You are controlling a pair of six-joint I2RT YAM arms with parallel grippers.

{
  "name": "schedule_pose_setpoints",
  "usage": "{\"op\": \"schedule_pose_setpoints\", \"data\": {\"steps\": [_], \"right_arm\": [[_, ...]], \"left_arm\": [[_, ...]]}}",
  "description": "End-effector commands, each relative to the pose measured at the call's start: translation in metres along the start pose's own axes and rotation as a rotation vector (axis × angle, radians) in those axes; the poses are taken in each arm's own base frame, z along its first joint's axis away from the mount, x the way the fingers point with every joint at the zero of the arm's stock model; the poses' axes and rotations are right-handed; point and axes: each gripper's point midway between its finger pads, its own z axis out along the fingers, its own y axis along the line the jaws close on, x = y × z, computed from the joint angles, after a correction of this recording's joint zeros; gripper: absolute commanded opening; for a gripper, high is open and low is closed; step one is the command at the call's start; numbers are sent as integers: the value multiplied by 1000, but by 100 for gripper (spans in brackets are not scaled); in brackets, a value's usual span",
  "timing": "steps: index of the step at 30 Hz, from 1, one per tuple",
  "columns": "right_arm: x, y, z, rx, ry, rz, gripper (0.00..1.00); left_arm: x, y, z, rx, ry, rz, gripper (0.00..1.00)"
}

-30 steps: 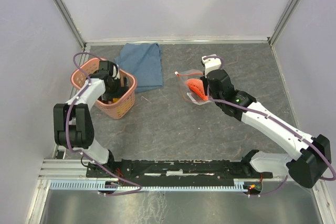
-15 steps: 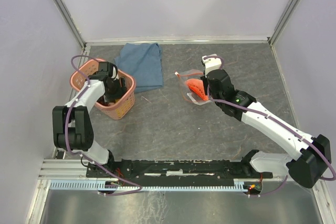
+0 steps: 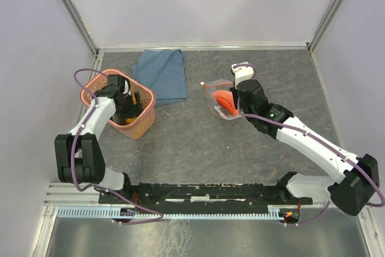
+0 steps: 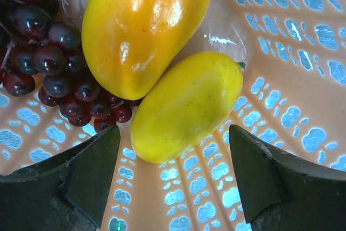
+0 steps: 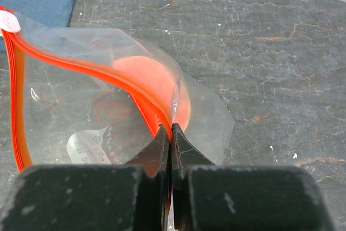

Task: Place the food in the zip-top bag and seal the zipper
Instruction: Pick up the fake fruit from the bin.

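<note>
My left gripper [image 4: 173, 187] is open inside the pink basket [image 3: 141, 126], its jaws spread either side of a small yellow fruit [image 4: 186, 106]. A larger yellow-orange fruit [image 4: 143, 25] and a dark purple grape bunch [image 4: 48, 58] lie just beyond. My right gripper [image 5: 171, 133] is shut on the orange-red zipper [image 5: 92, 66] of the clear zip-top bag [image 5: 205, 117], holding its mouth up; an orange piece [image 5: 157, 85] shows inside. In the top view the bag [image 3: 218, 111] sits at the table's middle right, beside the right gripper [image 3: 236, 94].
A folded blue cloth [image 3: 161, 75] lies at the back, between basket and bag. The basket sits near the left wall. Grey table surface [image 3: 198, 148] spreads in front of the bag and basket.
The left arm has shifted a little. The right arm and the bag have hardly moved.
</note>
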Motion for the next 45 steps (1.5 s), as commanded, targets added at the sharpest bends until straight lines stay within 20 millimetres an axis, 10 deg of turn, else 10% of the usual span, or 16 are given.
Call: {"op": "schedule_pose_setpoints", "data": {"steps": [1, 16, 24, 32, 45], "right_arm": [[-14, 1, 0, 7, -52, 14, 4], [-13, 0, 2, 14, -52, 14, 4], [-12, 2, 3, 7, -42, 8, 3], [-11, 8, 5, -14, -24, 3, 2], [-23, 17, 4, -60, 6, -19, 2]], "left_arm": [[16, 0, 2, 8, 46, -14, 90], [42, -1, 42, 28, 155, -42, 87], [12, -1, 11, 4, 30, -69, 73], [-5, 1, -17, -11, -76, -89, 33], [-43, 1, -76, -4, -318, -144, 34]]}}
